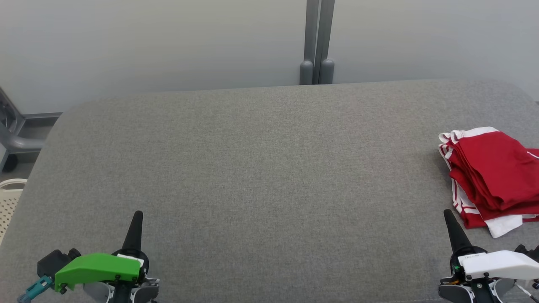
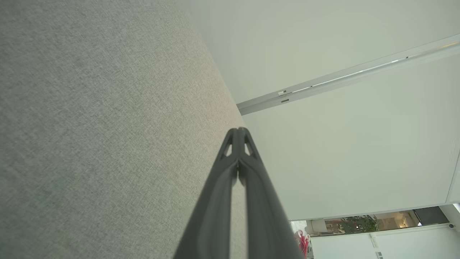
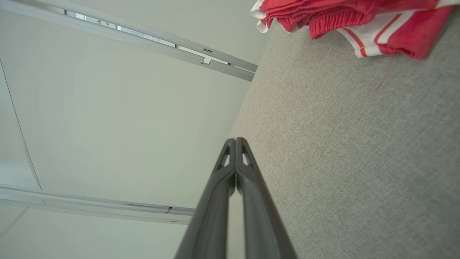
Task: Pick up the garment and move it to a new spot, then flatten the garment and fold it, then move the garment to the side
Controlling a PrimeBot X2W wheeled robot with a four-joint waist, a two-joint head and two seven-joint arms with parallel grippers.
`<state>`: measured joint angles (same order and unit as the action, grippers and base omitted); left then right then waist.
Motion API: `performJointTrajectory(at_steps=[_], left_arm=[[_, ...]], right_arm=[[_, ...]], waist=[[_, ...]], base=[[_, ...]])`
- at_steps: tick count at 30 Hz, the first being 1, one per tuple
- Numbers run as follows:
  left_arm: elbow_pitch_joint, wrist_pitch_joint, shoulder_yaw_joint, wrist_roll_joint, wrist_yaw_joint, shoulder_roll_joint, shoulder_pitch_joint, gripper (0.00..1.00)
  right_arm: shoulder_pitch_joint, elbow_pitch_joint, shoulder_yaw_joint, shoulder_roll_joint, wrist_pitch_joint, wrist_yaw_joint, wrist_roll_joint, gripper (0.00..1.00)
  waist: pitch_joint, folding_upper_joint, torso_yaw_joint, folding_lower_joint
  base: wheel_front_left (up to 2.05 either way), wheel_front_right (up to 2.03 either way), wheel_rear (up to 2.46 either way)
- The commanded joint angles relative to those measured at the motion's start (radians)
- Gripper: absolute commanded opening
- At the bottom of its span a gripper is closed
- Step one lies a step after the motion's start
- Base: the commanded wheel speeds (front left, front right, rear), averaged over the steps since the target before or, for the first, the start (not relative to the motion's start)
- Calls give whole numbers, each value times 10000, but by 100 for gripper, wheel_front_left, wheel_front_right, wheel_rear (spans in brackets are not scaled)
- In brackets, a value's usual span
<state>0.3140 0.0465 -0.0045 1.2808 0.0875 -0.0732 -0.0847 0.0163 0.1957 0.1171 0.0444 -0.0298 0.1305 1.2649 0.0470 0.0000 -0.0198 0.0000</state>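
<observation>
Claws come first, low in the head view. Our left claw rises at the lower left behind a green wrist cover, and our right claw rises at the lower right behind a white wrist cover. Each has its two dark fingers pressed together to a single point, and neither holds anything. Both wrist views confirm this, with the fingertips meeting in each and nothing between them. Both claws are over the near part of the grey fabric surface, well apart from each other.

Past the right claw, near the right edge of the surface, we see the garment. It is red with white stripes and trim, lying in a layered, folded pile, and the picture's right border cuts part of it off. It is near the right claw but not touching it.

At the left edge, beside the surface, we see a pale perforated basket. Farthest back, a grey post stands against a plain pale wall.
</observation>
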Motion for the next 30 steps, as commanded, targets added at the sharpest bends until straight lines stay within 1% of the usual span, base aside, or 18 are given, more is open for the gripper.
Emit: performJointTrajectory(at_steps=[1, 30], left_arm=[[-88, 72, 65, 300, 73, 28, -309, 0], [-71, 679, 407, 2369, 338, 155, -781, 0]], right_arm=[[-166, -129, 58, 61, -50, 4, 271, 0], [-253, -397, 354, 79, -354, 4, 2511, 0]], waist=[[-20, 0, 9, 0], [-324, 0, 129, 0]], base=[[0, 0, 0], [0, 0, 0]])
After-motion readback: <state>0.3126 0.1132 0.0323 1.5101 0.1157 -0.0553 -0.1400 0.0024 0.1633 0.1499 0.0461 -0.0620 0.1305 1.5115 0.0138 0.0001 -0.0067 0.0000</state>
